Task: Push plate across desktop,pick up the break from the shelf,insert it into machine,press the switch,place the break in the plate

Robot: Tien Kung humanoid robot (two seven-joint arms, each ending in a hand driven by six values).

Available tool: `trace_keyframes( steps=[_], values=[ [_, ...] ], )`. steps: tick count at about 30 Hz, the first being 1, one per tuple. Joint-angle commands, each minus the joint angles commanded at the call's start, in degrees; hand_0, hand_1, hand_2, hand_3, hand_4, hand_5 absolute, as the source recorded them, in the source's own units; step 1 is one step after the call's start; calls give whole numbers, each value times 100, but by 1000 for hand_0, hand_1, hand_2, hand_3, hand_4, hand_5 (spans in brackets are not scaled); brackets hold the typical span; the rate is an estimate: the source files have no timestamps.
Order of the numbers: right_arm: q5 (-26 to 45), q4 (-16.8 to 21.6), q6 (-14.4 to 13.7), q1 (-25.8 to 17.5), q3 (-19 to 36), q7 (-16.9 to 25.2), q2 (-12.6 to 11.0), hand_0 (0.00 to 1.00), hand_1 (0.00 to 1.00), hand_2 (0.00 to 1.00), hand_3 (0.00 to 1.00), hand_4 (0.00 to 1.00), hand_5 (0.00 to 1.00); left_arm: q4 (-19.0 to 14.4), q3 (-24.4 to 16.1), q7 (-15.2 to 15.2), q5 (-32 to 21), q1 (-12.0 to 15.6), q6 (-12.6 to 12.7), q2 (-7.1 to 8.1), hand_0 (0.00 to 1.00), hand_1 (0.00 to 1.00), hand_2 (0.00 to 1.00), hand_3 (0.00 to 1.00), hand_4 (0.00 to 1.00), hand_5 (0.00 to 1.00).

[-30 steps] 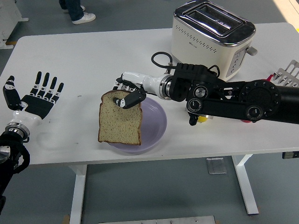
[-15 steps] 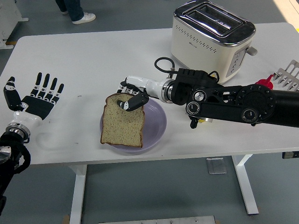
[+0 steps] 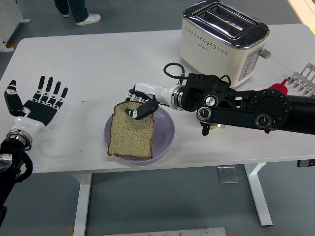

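Last step: the right robot hand [image 3: 139,105] pinches the tan bread slice [image 3: 131,136] lying on the round lilac plate [image 3: 166,129]; next, fingers open and lift clear.

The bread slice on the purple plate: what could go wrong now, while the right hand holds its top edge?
1. The bread slice overhangs the near-left rim of the purple plate; if released carelessly, it may tip onto the table.
2. The right hand pinches the crust; pulling away before opening could drag or tear the slice.
3. The plate lies near the table's front edge, so a push toward that edge might send it off.
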Motion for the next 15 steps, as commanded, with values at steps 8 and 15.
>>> trace_keyframes(
  steps=[8, 15],
  values=[
    [-34, -47, 155, 8, -9, -13, -18, 434, 560, 561, 525, 561, 165, 28, -2, -10, 25, -10, 9, -2, 787, 750, 707, 708, 772, 998],
    [-22, -80, 284, 22, 4, -40, -23, 521, 602, 582, 548, 583, 185, 39, 0, -20, 30, -20, 23, -1, 787, 749, 705, 705, 772, 998]
  ],
)
